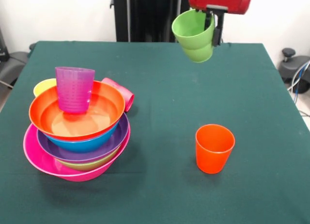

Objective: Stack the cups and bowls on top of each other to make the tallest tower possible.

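Observation:
The tower (77, 137) stands at the table's left: a pink bowl (46, 163) at the base, then a green, a purple (114, 139), a blue (89, 144) and an orange bowl (104, 105) nested on it. A purple cup (74, 88) stands upright in the orange bowl. A yellow cup (43, 86) shows behind the tower. A pink cup (122, 92) lies on its side behind it. An orange cup (214, 147) stands upright at the right front. My gripper (212, 33) is shut on the rim of a green cup (195, 35) and holds it tilted, high above the table's far side.
The green table (160, 195) fills the view. The black pedestal (145, 16) stands at the far side. A dark chair part (289, 64) and cables (300, 79) are beyond the right edge, and a dark object (9, 64) beyond the left edge.

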Controlling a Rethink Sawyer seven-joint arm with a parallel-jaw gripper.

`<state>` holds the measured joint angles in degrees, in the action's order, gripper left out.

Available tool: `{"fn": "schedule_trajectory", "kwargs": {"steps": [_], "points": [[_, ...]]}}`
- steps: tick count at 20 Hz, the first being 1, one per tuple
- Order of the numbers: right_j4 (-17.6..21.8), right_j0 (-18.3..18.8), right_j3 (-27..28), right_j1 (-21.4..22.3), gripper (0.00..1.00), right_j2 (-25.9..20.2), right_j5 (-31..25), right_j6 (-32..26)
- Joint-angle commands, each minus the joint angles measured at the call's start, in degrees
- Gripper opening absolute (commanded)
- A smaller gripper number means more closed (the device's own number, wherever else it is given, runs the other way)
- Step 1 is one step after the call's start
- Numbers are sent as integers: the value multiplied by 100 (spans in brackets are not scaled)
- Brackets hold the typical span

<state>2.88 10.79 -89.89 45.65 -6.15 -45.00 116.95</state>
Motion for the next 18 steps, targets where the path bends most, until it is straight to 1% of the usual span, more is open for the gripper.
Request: {"fn": "schedule_trajectory", "kwargs": {"steps": [1,5,9,15,18], "points": [[-137,-213,1239,-726,0,84,-808,1215],[-152,-264,1748,-1232,0,145,-736,1167],[-169,-299,2091,-1650,0,264,-593,1125],[-209,-365,2517,-2138,0,382,-416,1154],[-254,-407,2624,-2246,0,438,-406,1163]]}}
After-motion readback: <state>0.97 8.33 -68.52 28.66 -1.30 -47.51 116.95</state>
